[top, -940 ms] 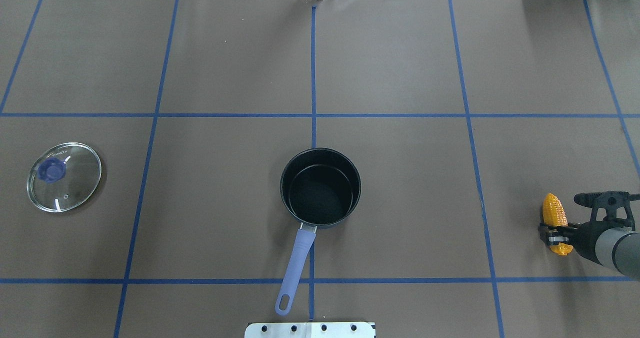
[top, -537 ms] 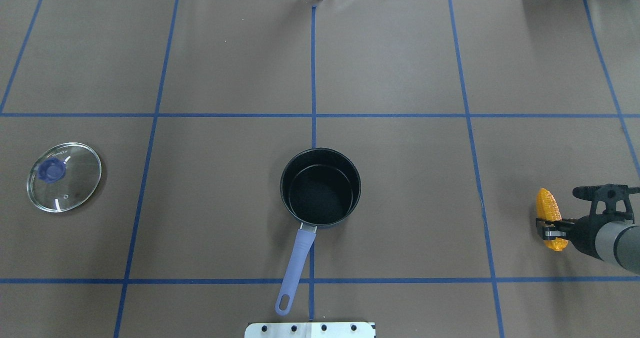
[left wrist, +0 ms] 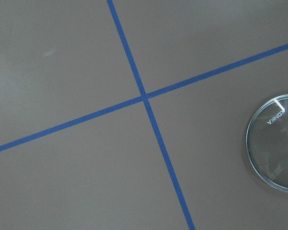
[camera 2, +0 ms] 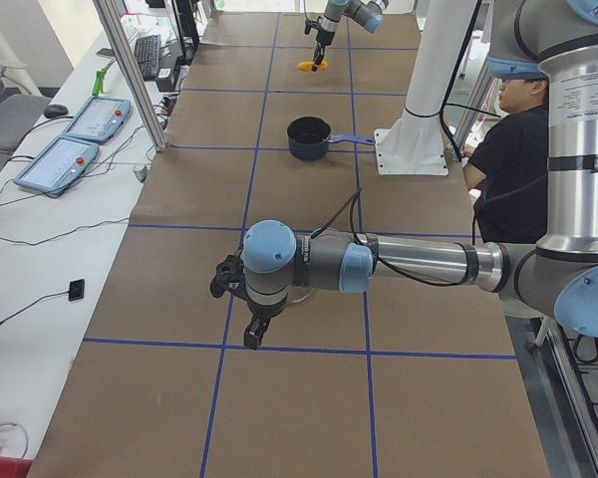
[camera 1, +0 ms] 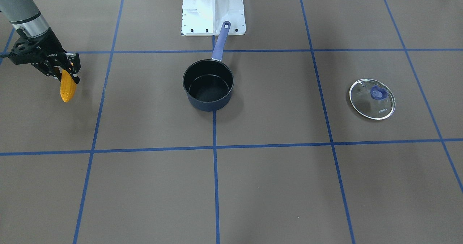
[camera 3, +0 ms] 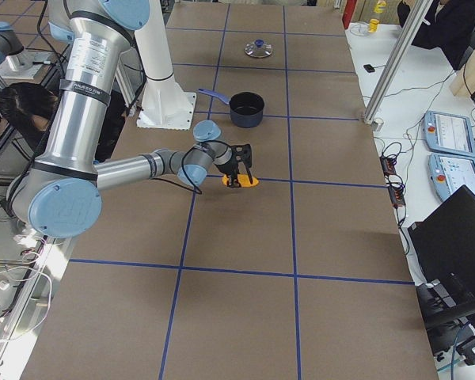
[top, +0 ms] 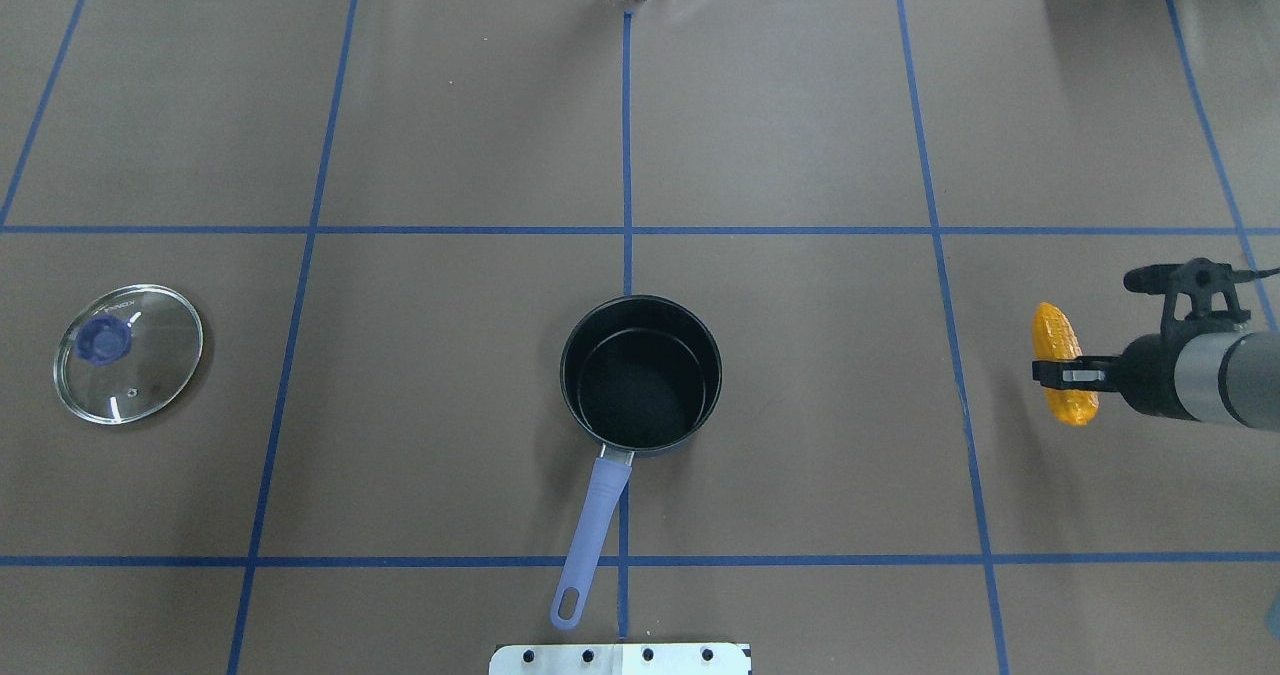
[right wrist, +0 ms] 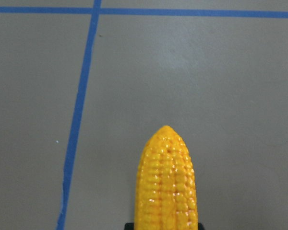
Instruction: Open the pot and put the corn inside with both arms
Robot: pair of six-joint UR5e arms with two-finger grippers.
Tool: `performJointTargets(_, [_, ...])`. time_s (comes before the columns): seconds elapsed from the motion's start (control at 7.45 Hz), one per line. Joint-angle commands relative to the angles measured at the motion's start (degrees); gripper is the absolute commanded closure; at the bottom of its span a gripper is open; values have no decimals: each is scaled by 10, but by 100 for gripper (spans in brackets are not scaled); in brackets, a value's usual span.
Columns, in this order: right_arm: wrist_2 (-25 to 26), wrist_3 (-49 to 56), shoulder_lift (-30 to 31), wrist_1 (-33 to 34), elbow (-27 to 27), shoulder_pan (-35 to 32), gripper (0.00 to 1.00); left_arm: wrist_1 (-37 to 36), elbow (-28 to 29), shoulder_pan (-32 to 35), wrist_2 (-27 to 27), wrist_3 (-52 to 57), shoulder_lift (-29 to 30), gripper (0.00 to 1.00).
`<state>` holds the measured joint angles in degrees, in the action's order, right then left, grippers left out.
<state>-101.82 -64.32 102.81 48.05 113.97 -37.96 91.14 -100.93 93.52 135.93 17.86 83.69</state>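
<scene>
The corn (top: 1060,347) is orange-yellow and hangs in my right gripper (top: 1066,373), which is shut on its thick end, off the table at the right side. It also shows in the front view (camera 1: 68,88), the right side view (camera 3: 243,181) and the right wrist view (right wrist: 167,182), tip forward. The dark pot (top: 640,301) with a lilac handle (top: 592,515) stands open and empty at the table's middle, well left of the corn. Its glass lid (top: 128,353) with a blue knob lies flat at the far left. My left gripper (camera 2: 251,334) shows only in the left side view, near the lid; I cannot tell its state.
The white mounting base (camera 1: 213,9) stands behind the pot's handle. Blue tape lines cross the brown table cover. A seated person (camera 2: 503,129) is beside the base in the left side view. The lid's edge shows in the left wrist view (left wrist: 273,143).
My right gripper has risen with the corn and carried it away from the robot and a little toward the pot. Pot and lid have not moved.
</scene>
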Motion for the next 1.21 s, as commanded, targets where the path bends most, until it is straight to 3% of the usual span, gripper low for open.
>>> performJointTargets(0.0, [-26,5,-162,152,1,-28,100,0,-1,0,0,0,-2,2])
performJointTargets(0.27, [-15,-5,-281,286,0,-9,100,-1,3,-1,0,-1,-3,2])
performJointTargets(0.54, [53,-71,-413,423,-8,65,100,0,0,-1,1,0,-9,2])
performJointTargets(0.94, [154,-141,-512,443,-85,167,100,0,0,-1,5,0,-9,2])
performJointTargets(1.07, [169,-149,-525,434,-109,187,66,0,1,-1,5,0,-9,2])
